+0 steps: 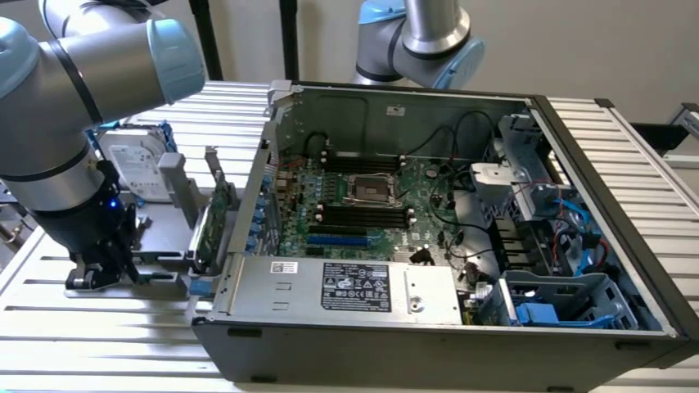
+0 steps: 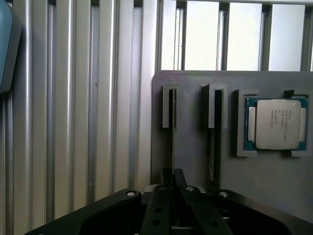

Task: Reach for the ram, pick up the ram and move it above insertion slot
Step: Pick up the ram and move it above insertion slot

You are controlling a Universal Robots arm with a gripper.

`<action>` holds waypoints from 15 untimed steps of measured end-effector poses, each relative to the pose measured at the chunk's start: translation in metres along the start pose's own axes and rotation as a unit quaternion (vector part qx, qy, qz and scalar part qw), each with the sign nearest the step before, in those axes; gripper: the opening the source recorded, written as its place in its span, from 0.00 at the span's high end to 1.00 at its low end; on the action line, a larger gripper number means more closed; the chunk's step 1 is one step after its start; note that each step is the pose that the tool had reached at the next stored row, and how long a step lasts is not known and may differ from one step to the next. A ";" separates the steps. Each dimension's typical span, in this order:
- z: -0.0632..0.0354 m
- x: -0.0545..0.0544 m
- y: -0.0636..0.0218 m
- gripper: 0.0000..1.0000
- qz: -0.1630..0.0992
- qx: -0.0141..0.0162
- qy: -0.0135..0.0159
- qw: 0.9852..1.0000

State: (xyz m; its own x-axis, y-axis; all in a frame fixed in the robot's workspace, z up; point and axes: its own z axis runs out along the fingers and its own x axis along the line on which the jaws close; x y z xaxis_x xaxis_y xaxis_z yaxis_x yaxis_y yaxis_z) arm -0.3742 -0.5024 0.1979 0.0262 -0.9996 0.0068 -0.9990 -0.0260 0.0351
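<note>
Biggest thing on the table is the opened computer case, with the motherboard laid bare inside and the memory slots seen as dark strips next to the socket. Toward the exterior view's left, the arm is bent down over a gray holder that's parked just beside the case wall. A processor chip is seated in one pocket of the holder, and two thin sticks are stood on edge in the slots beside it. The ram is taken to be the stick in the outermost slot, since the gripper is lined up right on it. The other stick is sat one slot over. The jaws are drawn in narrow and look pinched on the ram's top edge, though the contact itself is hidden by the fingers.

What could go wrong, judged from here: the ram isn't lifted out yet, so if it's pulled at a tilt it could get jammed in the guides and the holder dragged along. A thin edge grip like that could also be lost mid-carry, and the case wall could be clipped if the stick is carried low.
</note>
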 end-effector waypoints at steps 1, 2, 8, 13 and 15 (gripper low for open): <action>0.0000 0.000 0.0000 0.87 0.000 0.000 0.000 1.000; 0.0000 0.000 0.0000 0.87 0.000 0.000 0.000 1.000; 0.0000 0.000 0.0000 0.87 0.000 0.000 0.000 1.000; -0.0029 0.000 0.0001 0.87 0.000 0.000 0.000 1.000; -0.0055 0.000 0.0002 0.87 0.000 0.000 0.000 1.000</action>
State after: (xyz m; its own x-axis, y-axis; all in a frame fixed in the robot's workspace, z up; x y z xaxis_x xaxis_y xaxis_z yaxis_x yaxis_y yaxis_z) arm -0.3742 -0.5024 0.2034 0.0262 -0.9996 0.0068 -0.9990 -0.0260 0.0352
